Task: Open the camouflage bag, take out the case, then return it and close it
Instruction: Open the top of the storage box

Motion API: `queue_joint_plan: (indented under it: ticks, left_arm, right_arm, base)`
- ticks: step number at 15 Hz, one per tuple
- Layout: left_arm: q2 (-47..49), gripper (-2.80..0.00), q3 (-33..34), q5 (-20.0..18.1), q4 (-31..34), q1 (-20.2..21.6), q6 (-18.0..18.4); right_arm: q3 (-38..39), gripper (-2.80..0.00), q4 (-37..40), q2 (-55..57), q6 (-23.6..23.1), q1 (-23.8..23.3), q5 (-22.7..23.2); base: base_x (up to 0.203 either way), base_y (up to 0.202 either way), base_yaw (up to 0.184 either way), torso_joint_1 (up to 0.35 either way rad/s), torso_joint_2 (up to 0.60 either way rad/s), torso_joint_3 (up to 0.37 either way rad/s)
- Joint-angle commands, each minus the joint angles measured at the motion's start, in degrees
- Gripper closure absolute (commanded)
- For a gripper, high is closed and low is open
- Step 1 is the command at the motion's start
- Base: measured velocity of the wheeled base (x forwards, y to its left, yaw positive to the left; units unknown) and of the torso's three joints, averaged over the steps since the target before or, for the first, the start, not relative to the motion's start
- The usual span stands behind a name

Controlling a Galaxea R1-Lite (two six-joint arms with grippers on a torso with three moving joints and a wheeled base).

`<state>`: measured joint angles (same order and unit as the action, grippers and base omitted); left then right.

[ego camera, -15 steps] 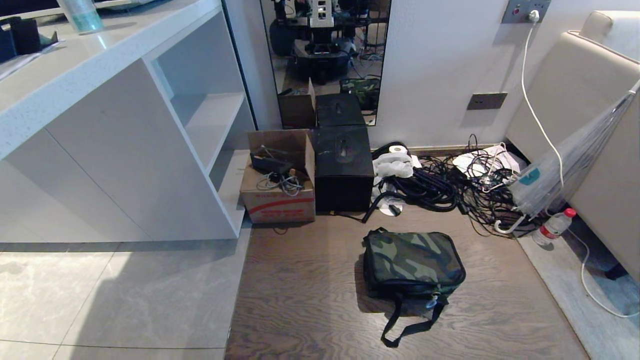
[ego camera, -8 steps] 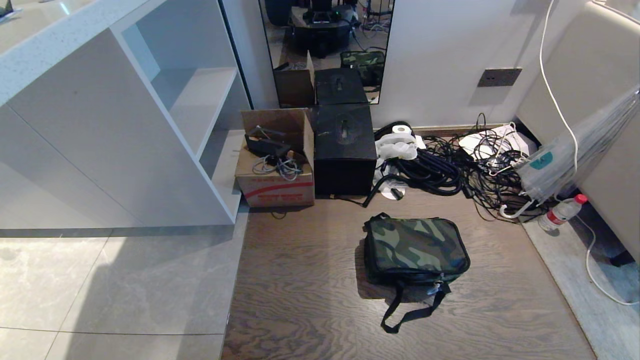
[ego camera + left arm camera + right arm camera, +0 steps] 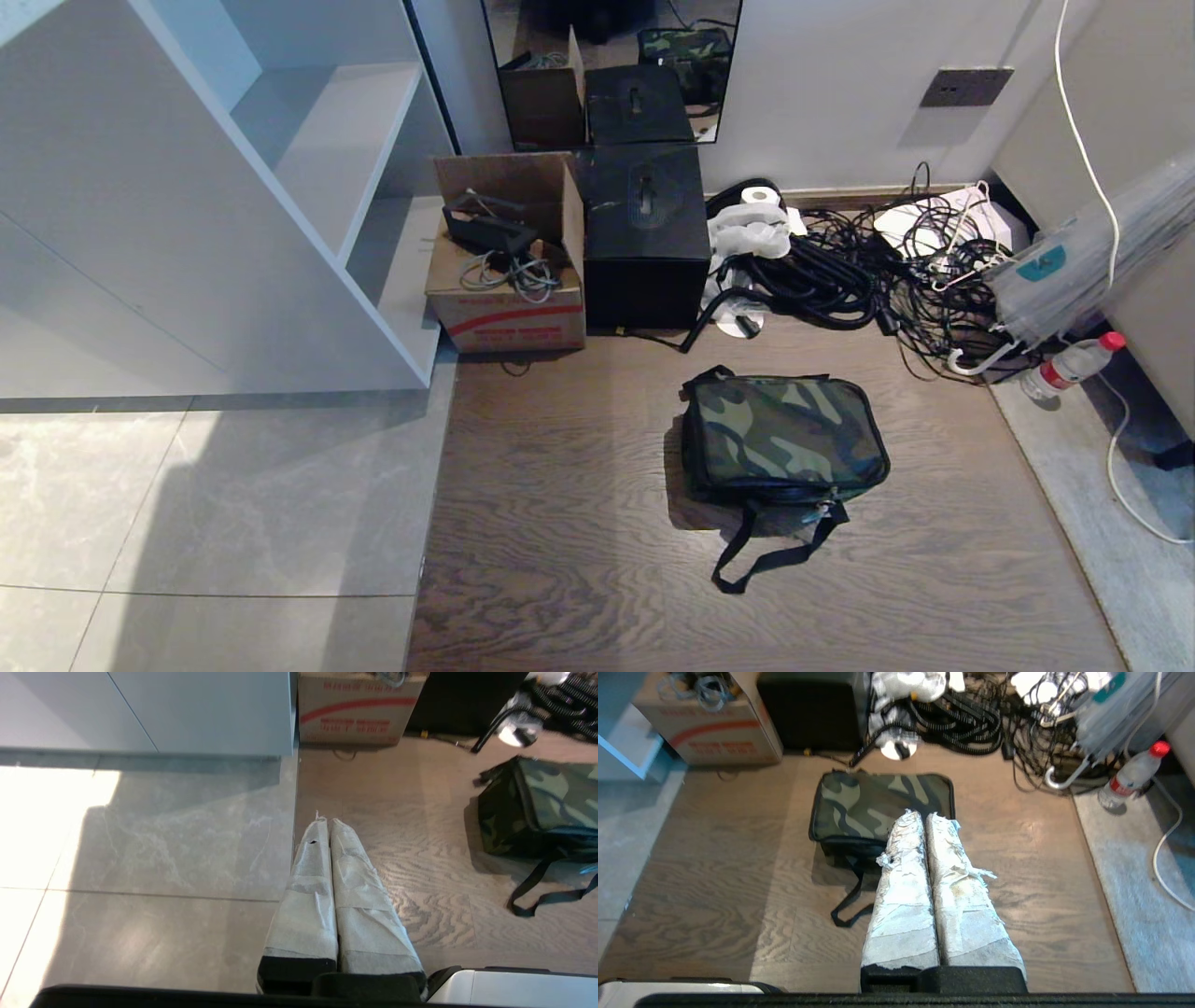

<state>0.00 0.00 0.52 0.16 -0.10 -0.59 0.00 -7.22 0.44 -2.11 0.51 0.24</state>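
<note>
The camouflage bag [image 3: 784, 439] lies closed on the wooden floor, its black strap [image 3: 766, 560] trailing toward me. It also shows in the right wrist view, camouflage bag [image 3: 859, 805], and at the edge of the left wrist view, camouflage bag [image 3: 542, 802]. The case is in view. My right gripper [image 3: 923, 814] hangs shut and empty above the bag's near side, its tape-wrapped fingers pressed together. Well to the bag's left, my left gripper [image 3: 327, 821] is shut and empty over the seam between tile and wood. Neither arm shows in the head view.
Against the wall stand a cardboard box [image 3: 509, 280] with cables and a taller black box [image 3: 644, 233]. A tangle of black cables [image 3: 840, 280], a folded umbrella [image 3: 1083, 271] and a water bottle [image 3: 1069, 366] lie to the right. A white shelf unit [image 3: 280, 187] stands left.
The whole head view has tilted down: countertop and upper wall have left the picture and more floor shows near me. The bag and the other things have not moved.
</note>
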Motion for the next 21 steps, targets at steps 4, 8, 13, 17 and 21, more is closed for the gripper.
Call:
queue_joint_plan:
  ticks: [4,8,13,17,21]
  left_arm:
    - [0.00,0.00,0.00,0.01,0.02,0.01,0.05]
    - [0.00,0.00,0.00,0.01,0.02,0.01,0.05]
    - [0.00,0.00,0.00,0.01,0.02,0.01,-0.03]
    - [0.00,0.00,0.00,0.01,0.02,0.01,-0.03]
    - [0.00,0.00,0.00,0.01,0.02,0.01,-0.03]
  right_arm:
    - [2.29,0.00,-0.07,0.00,0.00,0.02,0.02]
    - [2.29,0.00,-0.07,0.00,0.00,0.02,0.02]
    - [2.29,0.00,-0.07,0.00,-0.08,0.02,0.02]
    - [2.29,0.00,-0.07,0.00,-0.08,0.02,0.02]
    - [2.29,0.00,-0.07,0.00,-0.08,0.02,0.02]
  base:
    - [0.000,0.000,0.000,0.002,0.00,-0.194]
    - [0.000,0.000,0.000,0.004,0.00,-0.200]
    - [0.000,0.000,0.000,0.000,0.00,-0.200]
    - [0.000,0.000,0.000,0.003,0.00,-0.198]
    - [0.000,0.000,0.000,0.005,0.00,-0.197]
